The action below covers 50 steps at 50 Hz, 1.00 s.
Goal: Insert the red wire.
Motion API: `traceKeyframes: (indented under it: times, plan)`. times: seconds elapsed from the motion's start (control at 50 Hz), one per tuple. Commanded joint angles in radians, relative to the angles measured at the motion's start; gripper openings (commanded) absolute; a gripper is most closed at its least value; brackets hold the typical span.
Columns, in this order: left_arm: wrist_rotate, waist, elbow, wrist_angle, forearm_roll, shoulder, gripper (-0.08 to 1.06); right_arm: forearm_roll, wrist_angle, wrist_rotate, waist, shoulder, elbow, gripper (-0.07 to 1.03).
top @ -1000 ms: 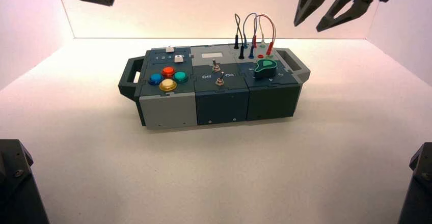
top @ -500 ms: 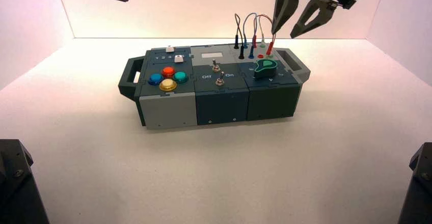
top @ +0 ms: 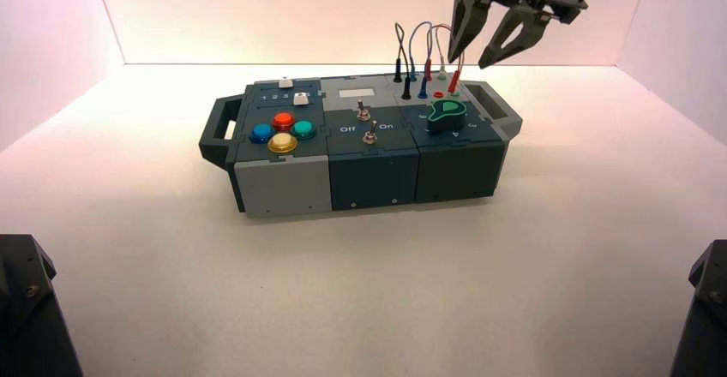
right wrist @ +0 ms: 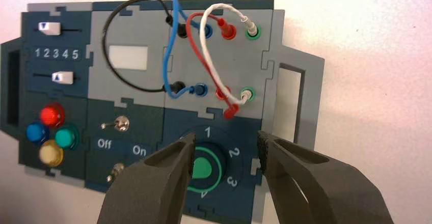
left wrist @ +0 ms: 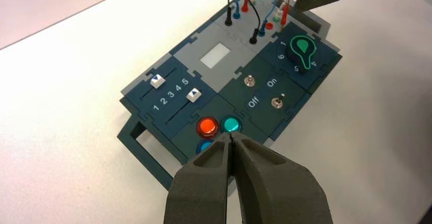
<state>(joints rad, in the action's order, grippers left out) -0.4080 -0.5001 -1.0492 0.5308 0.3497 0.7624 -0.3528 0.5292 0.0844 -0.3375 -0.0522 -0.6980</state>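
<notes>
Red and thin, the wire (right wrist: 197,47) arches over the socket panel (right wrist: 153,23) at the box's right end; one plug (right wrist: 224,26) sits at the far red socket (right wrist: 233,32), the other (right wrist: 231,112) is out, just beside the near red socket (right wrist: 220,92). It should be light and springy, so the loose end will likely swing if nudged. Best to grip the plug's stiff sleeve, not the soft lead, and firmly, as smooth plastic may slip; the white wire (right wrist: 206,46) crosses close by. The right hand (top: 466,64) is spread and holding nothing, above that end; the left hand (left wrist: 231,135) is clenched on nothing, high at the left.
</notes>
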Motion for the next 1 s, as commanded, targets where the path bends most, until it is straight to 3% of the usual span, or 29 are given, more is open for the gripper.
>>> traceKeyframes:
  times: [0.02, 0.16, 0.3, 1.0]
  plan:
    - [0.002, -0.005, 0.040, 0.020, 0.011, 0.002, -0.03, -0.005, -0.017, -0.006, -0.008, 0.000, 0.031, 0.63]
    - [-0.005, -0.005, 0.058, 0.043, 0.051, -0.003, -0.03, -0.005, -0.023, -0.008, -0.008, 0.014, 0.037, 0.63]
    - [-0.011, -0.005, 0.063, 0.043, 0.071, -0.005, -0.03, -0.008, -0.028, -0.008, -0.008, 0.026, 0.046, 0.62]
    - [-0.011, -0.005, 0.060, 0.043, 0.072, -0.015, -0.03, -0.026, -0.029, -0.011, -0.008, 0.089, 0.064, 0.51]
